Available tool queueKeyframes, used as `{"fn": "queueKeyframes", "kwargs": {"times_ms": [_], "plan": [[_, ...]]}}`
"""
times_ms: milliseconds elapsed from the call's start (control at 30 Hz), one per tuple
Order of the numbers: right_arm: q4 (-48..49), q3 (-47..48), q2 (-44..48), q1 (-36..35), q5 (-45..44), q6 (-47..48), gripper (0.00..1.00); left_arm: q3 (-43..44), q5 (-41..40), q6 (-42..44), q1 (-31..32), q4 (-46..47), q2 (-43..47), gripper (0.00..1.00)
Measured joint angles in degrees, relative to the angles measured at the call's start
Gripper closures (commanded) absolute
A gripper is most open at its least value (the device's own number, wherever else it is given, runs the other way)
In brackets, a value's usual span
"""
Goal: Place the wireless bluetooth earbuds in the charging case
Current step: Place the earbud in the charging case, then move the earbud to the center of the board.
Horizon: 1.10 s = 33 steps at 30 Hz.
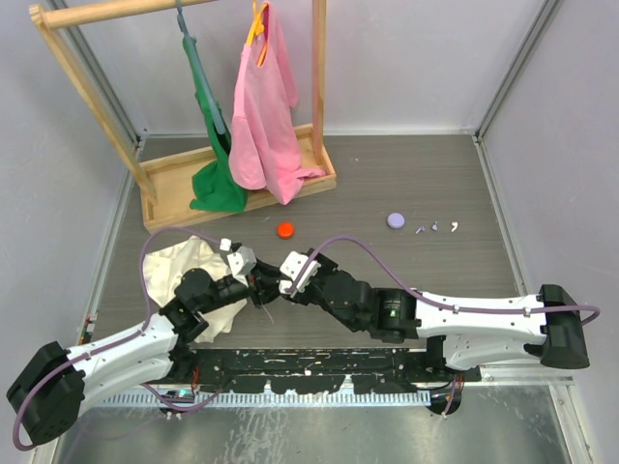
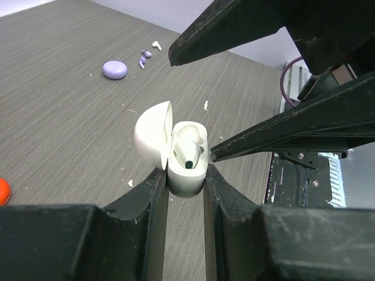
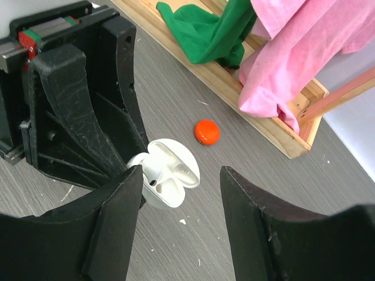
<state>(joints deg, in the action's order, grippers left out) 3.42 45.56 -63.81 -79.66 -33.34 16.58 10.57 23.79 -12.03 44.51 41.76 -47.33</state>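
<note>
Grey woodgrain tabletop point(image 1: 387, 174), with a wooden clothes rack point(image 1: 155, 208) at its far-left corner. Toward the near edge, left of centre, the left jaws pinch the white charging case point(image 2: 176, 146) by its base — lid flipped open, an earbud point(image 2: 191, 153) seated inside. The right jaws stand half-spread just beside it, holding nothing. A lavender puck point(image 1: 396, 220) and a red cap point(image 1: 284, 230) lie mid-tabletop.

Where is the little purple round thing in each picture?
Top external: the purple round thing lies on the table, right of the middle.
Left wrist: upper left, beyond the fingers.
Right wrist: not in it.
Shared landmark: the orange cap, seen in all three views.
</note>
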Motion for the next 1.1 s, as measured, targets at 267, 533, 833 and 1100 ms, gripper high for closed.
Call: {"fn": "queueKeyframes", "kwargs": {"times_ms": [267, 533, 833, 1100], "plan": [[0.35, 1.16, -1.22, 0.00, -0.83, -0.33, 0.37, 0.00, -0.07, 0.81, 0.00, 0.00, 0.00, 1.00], [-1.49, 1.20, -0.76, 4.66, -0.79, -4.68, 0.36, 0.00, -3.56, 0.96, 0.00, -0.85, -0.04, 1.00], [-4.61, 1.20, 5.25, 20.90, 4.79, -12.63, 0.30, 0.02, -9.09, 0.98, 0.00, -3.26, -0.20, 1.00], [-10.95, 1.20, 5.40, 36.04, 7.65, -19.37, 0.25, 0.02, -10.03, 1.01, 0.00, -3.91, -0.15, 1.00]]}}
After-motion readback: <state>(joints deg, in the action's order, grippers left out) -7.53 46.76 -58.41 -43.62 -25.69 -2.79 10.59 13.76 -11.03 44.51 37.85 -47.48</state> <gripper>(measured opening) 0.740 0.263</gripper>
